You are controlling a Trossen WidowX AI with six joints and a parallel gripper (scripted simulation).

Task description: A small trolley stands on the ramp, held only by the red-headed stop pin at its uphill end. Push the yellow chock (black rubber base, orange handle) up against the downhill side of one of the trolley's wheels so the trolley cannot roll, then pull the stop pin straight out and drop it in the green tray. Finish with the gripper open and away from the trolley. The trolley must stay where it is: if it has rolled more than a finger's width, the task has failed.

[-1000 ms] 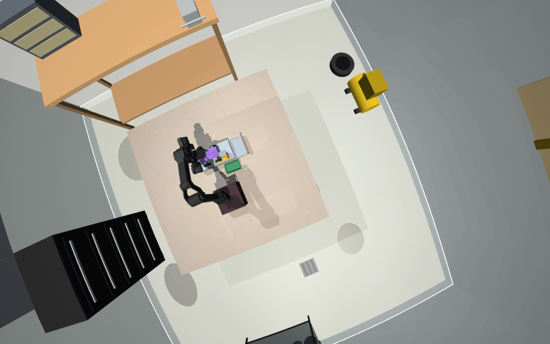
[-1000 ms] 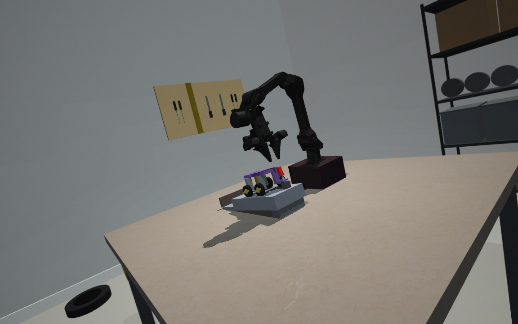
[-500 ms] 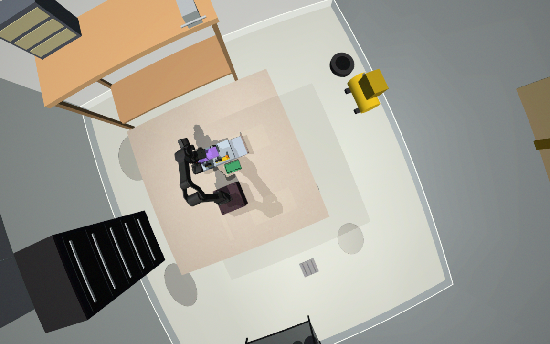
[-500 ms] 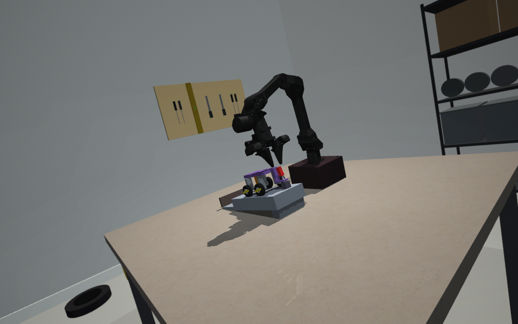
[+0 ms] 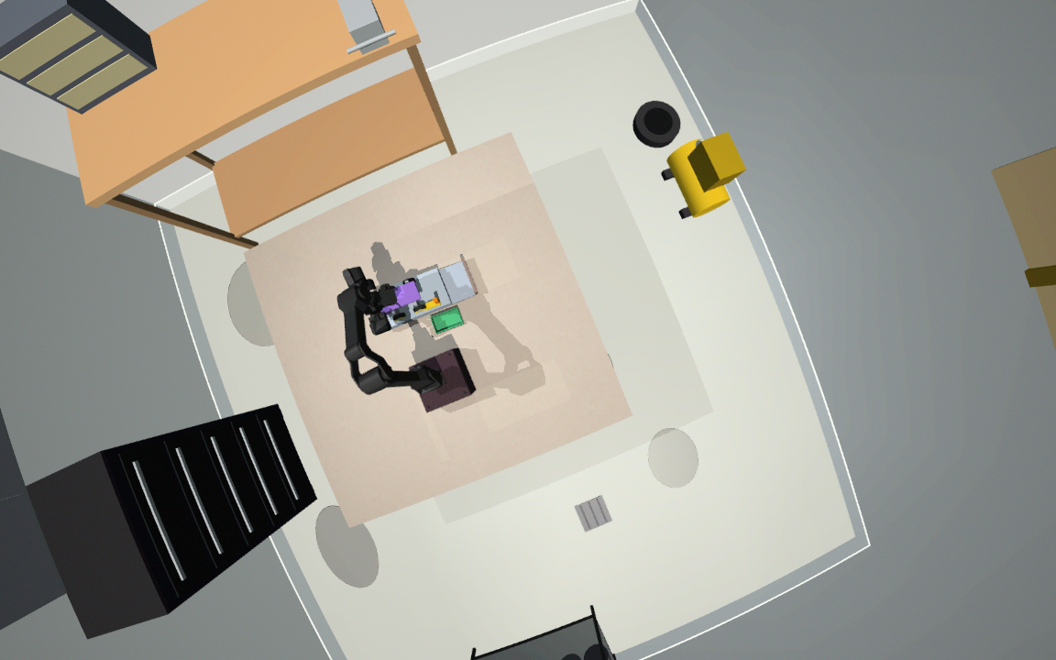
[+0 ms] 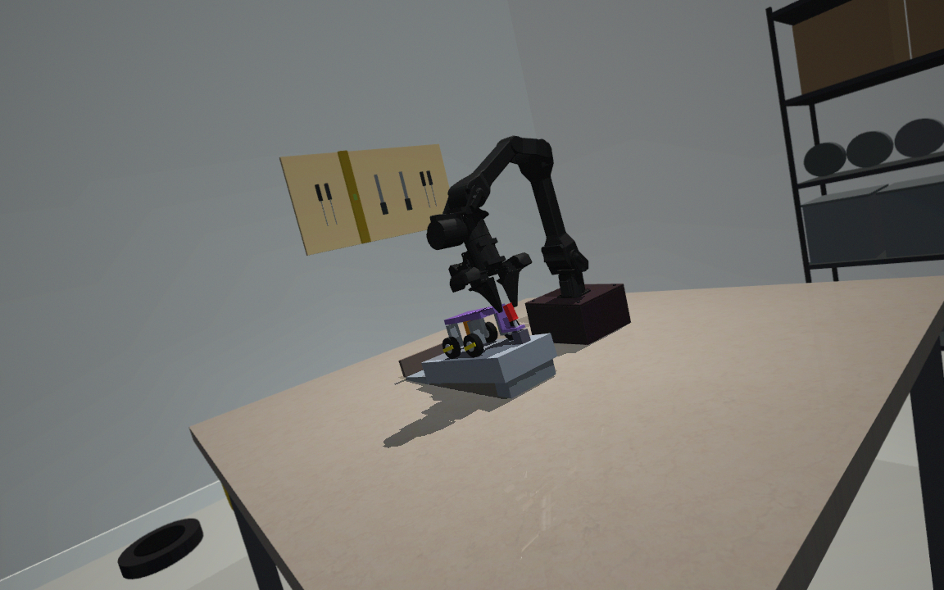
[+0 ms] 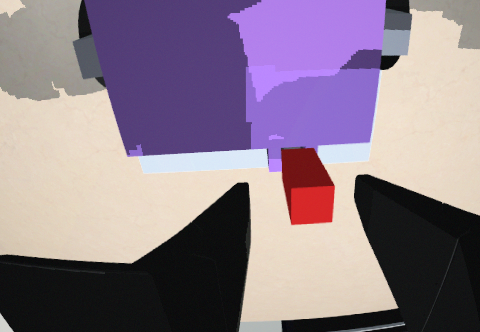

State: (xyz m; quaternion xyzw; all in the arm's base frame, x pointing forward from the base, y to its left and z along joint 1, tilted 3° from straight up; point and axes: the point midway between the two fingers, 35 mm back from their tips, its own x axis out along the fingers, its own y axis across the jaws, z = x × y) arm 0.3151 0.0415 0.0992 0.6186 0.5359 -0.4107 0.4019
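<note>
The purple trolley (image 5: 409, 292) (image 6: 469, 316) (image 7: 310, 37) stands on the pale blue ramp (image 5: 457, 280) (image 6: 465, 372). The yellow chock (image 5: 431, 305) with its orange handle lies at the downhill side of a near wheel; a gap or contact is too small to tell. The stop pin's red head (image 6: 510, 312) (image 7: 312, 205) stands at the trolley's uphill end. My gripper (image 6: 506, 304) (image 7: 302, 190) is partly open, with its fingertips on either side of the red head and space on both sides. The green tray (image 5: 449, 329) appears empty beside the ramp.
A brown end board (image 6: 420, 359) stands at the ramp's low end. The arm's dark base box (image 5: 454, 379) (image 6: 563, 315) stands on the tabletop (image 5: 515, 328) (image 6: 681, 410), on the same side of the ramp as the tray.
</note>
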